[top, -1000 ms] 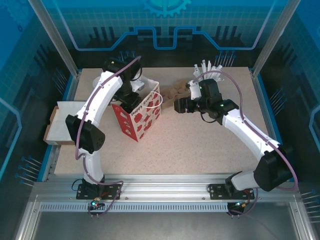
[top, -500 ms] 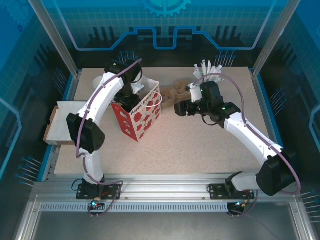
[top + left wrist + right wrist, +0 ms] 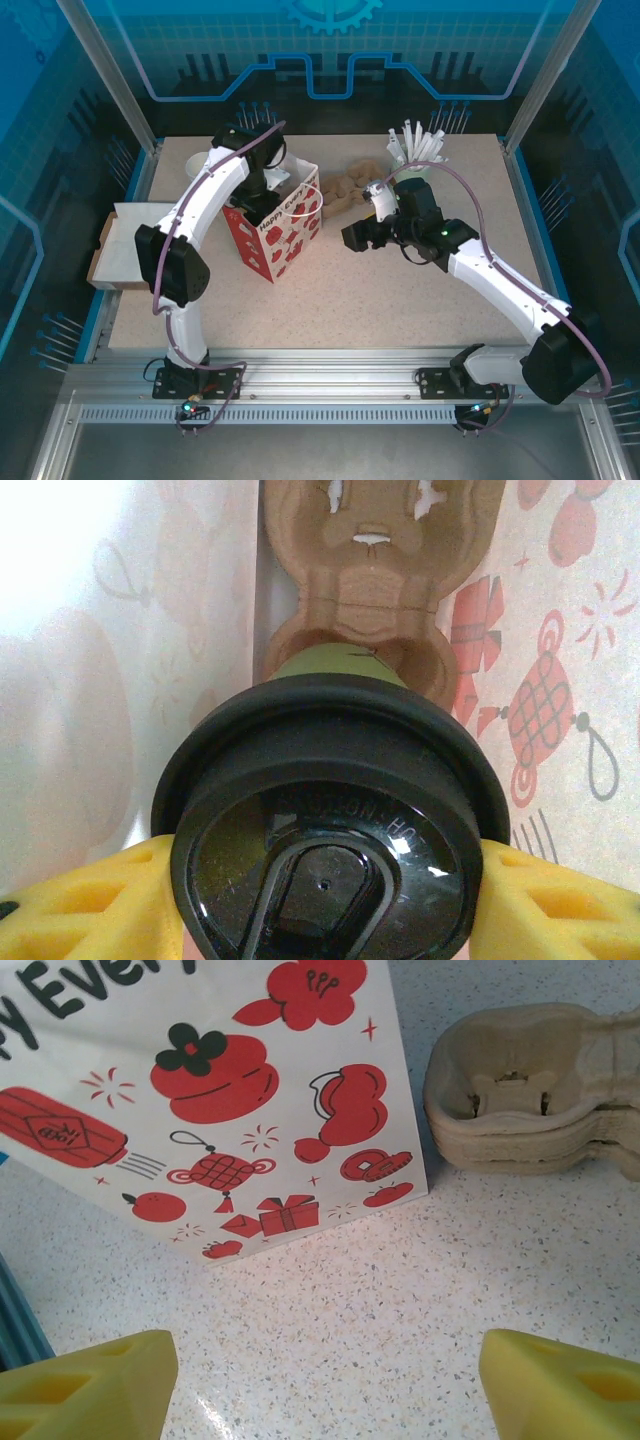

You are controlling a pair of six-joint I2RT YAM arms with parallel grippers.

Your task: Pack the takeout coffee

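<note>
Left jaws grip the takeout coffee [image 3: 325, 820] inside the bag [image 3: 560, 680]: lower it plumb into the socket of the pulp carrier [image 3: 375, 590] before releasing (right jaws gape wide, holding nothing).

A robot lab — a test cell, not a café. A white left arm [image 3: 215, 190] and right arm [image 3: 500, 285], cables looped along both, are bolted to a slotted aluminium rail [image 3: 330, 385] on the near side of the bag [image 3: 280, 230]. Aluminium posts [image 3: 105, 70] carry blue panels [image 3: 430, 40] printed with circuit lines and a gear behind the bag, walling in the speckled table [image 3: 380, 300]. Around the bag lie coffee-counter goods: pulp carriers [image 3: 345, 185] just right of it, a cup of white sticks [image 3: 418, 150] farther right, a flat box [image 3: 125, 245] well to its left, and a lidded coffee [image 3: 320, 810] inside it — sparse stock on a bare bench.
</note>
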